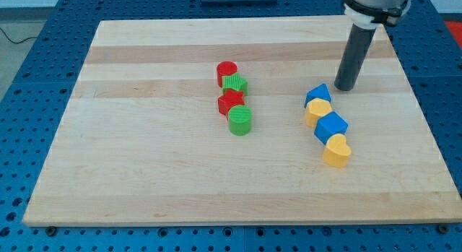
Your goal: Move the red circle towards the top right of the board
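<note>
Red circle (227, 71) upright, axis vertical

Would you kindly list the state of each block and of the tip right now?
Red circle: upright, touching green star.
Green star: between both reds.
Red star: against green circle.
Green circle: upright.
Blue and yellow blocks: chained.
My tip: beside chain's top.

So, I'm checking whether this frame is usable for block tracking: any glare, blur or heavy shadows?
Camera view: even, soft light, no strong glare on the board; blocks like the red circle look sharp, with only short shadows; my tip casts no clear dark patch beside the blue block; the board's edges show perspective taper.
</note>
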Robot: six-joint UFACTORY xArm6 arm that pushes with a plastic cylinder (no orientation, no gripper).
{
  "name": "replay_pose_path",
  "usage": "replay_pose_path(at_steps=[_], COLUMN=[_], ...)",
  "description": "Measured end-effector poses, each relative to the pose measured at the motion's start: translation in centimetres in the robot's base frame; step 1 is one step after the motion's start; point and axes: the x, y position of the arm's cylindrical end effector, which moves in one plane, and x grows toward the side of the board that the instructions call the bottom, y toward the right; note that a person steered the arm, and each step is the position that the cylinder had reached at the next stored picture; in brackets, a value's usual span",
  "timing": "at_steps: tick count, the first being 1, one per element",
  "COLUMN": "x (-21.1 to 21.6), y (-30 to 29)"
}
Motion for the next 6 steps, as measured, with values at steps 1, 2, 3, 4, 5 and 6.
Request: replay_pose_path(at_steps=[1,2,3,4,5,6], x=[-1.4,-5.3,-6.8,-5.1,-3.7,-6.5], y=[0.0,-0.2,-6.1,-12.1,-12.8,-12.8])
